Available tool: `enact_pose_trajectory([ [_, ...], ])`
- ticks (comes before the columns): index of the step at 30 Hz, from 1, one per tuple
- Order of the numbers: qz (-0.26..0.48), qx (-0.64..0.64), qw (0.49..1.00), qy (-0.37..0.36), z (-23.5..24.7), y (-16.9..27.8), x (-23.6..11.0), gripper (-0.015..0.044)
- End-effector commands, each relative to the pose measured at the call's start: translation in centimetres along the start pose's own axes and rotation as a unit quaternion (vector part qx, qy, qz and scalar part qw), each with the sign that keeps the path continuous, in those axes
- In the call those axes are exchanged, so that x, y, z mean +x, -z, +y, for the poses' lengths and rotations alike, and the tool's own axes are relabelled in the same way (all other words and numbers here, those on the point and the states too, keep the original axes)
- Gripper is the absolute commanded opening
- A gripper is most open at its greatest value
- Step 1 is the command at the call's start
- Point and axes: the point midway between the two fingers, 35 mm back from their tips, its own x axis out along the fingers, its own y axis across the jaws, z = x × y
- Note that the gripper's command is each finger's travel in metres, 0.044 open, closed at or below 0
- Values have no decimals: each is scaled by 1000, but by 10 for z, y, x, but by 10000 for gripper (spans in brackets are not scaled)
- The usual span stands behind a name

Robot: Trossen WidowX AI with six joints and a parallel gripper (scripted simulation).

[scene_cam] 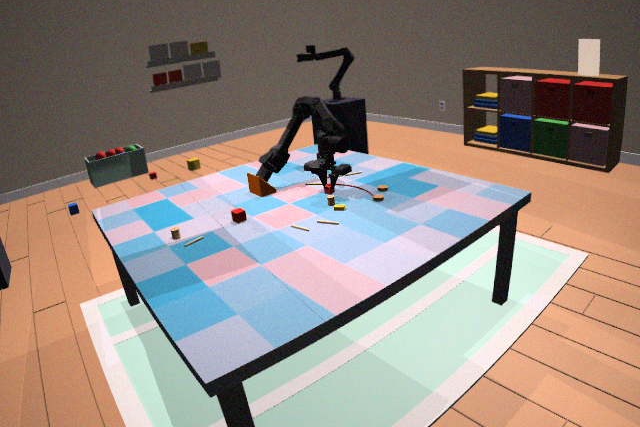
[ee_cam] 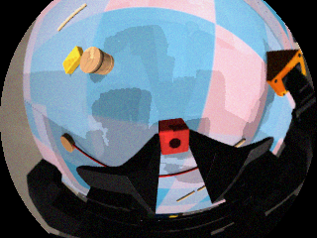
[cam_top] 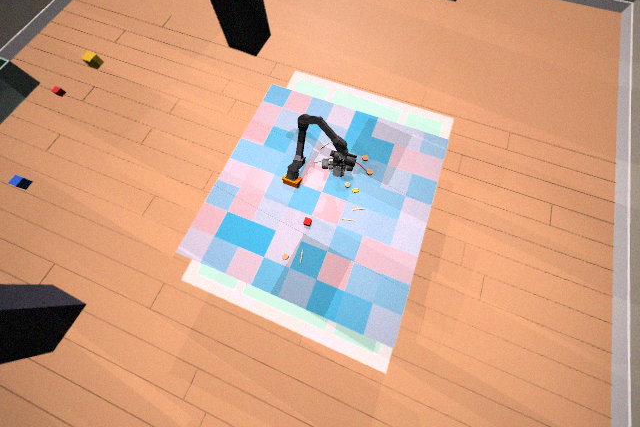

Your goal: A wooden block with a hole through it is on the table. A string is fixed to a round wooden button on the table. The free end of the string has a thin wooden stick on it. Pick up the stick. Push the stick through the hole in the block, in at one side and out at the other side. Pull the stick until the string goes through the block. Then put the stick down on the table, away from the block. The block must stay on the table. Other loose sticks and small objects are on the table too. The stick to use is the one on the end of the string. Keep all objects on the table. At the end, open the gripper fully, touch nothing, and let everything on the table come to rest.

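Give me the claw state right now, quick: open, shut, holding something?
Claw: shut on the red block with the hole, not on the stick, which lies on the table below it.

Block [ee_cam: 173, 138] between fingers, on table [scene_cam: 310, 277]

The arm [scene_cam: 289, 138] rises from its base, bends at the elbow and reaches forward and down over the table. The wrist points straight down. The gripper [scene_cam: 328, 186] sits low at the table top, its two dark fingers closed on a small red block [ee_cam: 173, 138] between the tips.
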Motion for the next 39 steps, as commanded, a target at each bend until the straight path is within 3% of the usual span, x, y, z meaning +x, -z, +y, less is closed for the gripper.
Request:
enact_pose_trajectory([
  [1,0,-1,1000,0,0,0,-3,0],
  [19,-2,-1,1000,0,0,0,-13,0],
  [39,-170,-1,985,-1,0,20,-8,0],
])
